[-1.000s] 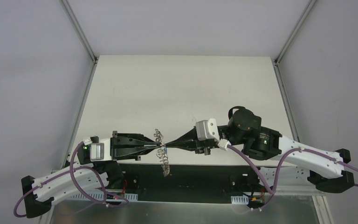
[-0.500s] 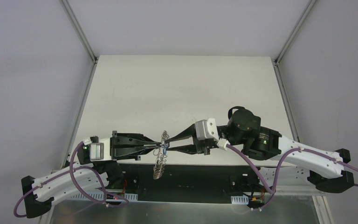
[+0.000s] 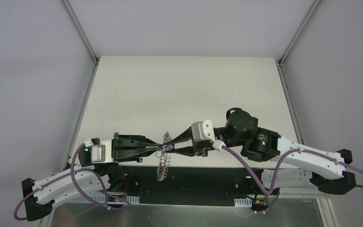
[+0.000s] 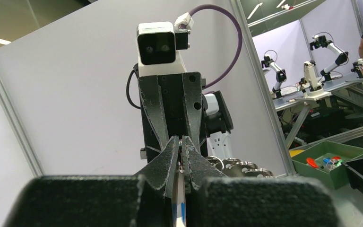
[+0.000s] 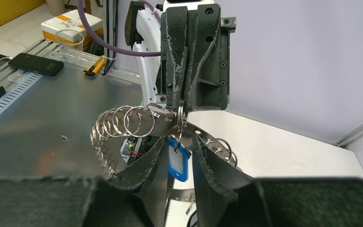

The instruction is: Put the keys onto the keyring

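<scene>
From above, your left gripper [image 3: 159, 150] is clamped tight on the flat grey-brown keyring fringed with silver wire loops [image 3: 162, 166]. The keyring dangles across the near edge of the pale table [image 3: 184, 94]. Your right gripper [image 3: 168, 146] faces it from the right with its jaws spread, one tip on either side of the pinch point.

In the left wrist view, your own fingertips nearly meet. Low between them shows a sliver of a bright blue oval plastic tag [image 4: 183, 213].

In the right wrist view, the left fingers nip a single wire loop. The blue tag hangs just beneath that pinch, between your right fingers and apparently touching neither. The other loops fan out to the left. You cannot tell whether the key is fully threaded, and the black-tagged key shows low between your right fingers.

The left hold looks thin. If you close the right gripper on the tag and pull, the loop could slip free and the keyring could drop off the near edge. The neighbouring loops are close enough to snag a right finger, and any swing of the hanging ring would spoil your aim.
</scene>
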`<control>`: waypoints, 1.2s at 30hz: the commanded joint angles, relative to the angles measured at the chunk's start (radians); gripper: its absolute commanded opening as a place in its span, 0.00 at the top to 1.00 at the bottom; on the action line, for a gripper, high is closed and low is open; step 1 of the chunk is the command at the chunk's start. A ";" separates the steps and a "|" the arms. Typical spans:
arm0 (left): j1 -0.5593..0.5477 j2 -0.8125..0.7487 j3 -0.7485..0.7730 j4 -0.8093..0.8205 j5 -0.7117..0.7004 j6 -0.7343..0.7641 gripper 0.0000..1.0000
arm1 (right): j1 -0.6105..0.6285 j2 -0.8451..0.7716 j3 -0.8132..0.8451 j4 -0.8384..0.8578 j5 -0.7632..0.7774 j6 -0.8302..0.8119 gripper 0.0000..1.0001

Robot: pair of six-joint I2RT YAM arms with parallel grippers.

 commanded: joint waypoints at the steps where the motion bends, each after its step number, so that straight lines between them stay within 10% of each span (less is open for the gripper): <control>1: -0.006 -0.009 0.028 0.062 -0.015 0.019 1.00 | 0.006 0.006 0.051 0.043 -0.014 0.009 0.73; 36: -0.006 -0.020 0.016 0.044 -0.021 0.041 1.00 | 0.006 0.027 0.071 0.082 -0.030 0.032 0.81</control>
